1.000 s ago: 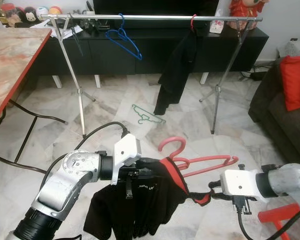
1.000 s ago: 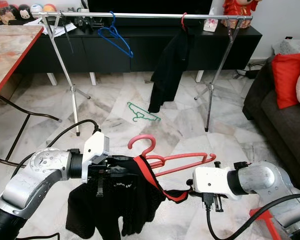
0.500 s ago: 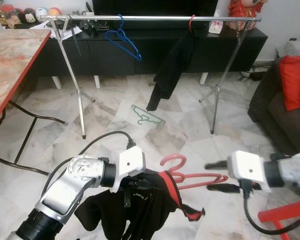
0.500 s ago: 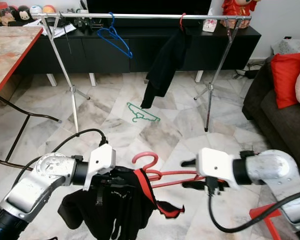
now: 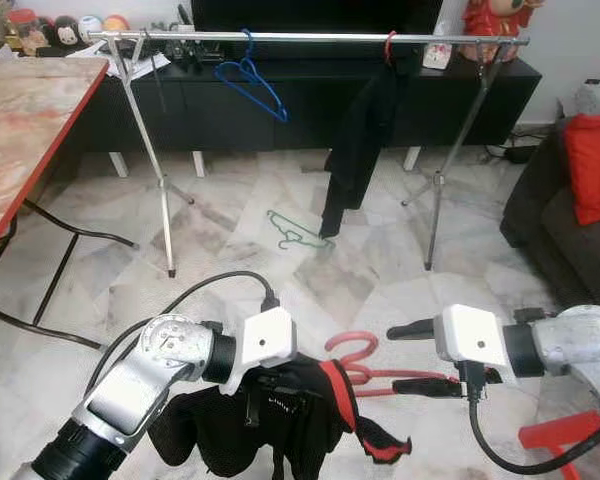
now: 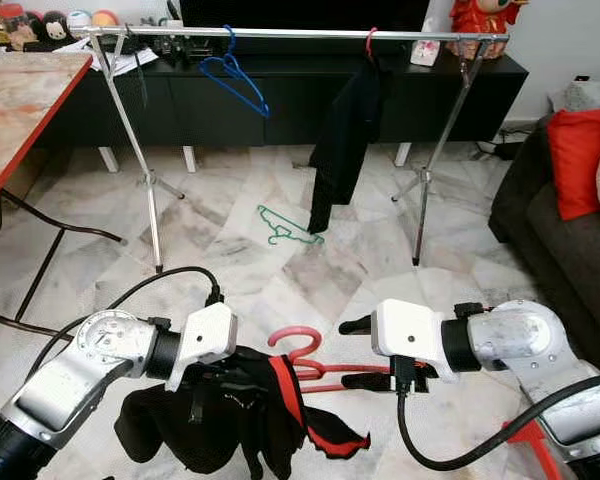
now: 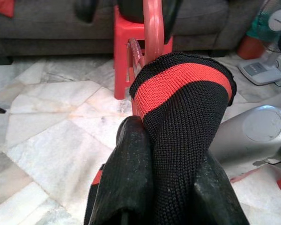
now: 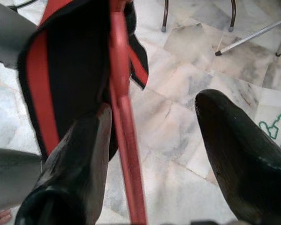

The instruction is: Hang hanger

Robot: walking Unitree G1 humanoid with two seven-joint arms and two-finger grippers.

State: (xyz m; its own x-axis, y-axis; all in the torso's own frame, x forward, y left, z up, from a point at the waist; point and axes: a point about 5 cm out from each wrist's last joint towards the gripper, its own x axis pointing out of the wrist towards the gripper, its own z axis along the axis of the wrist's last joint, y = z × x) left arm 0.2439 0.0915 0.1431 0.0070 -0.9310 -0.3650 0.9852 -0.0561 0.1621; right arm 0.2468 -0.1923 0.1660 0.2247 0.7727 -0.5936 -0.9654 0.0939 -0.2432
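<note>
Both my arms are up in front of me, bent at the elbow and reaching toward each other low over the floor. My left gripper (image 5: 298,385) is clamped tight, fingers (image 7: 131,187) pinched together on the black-and-red garment (image 7: 182,122). My right gripper (image 5: 420,357) has its two fingers (image 8: 239,154) spread wide apart, one up, one down, wrist tilted down and pointing back across at the left one.
</note>
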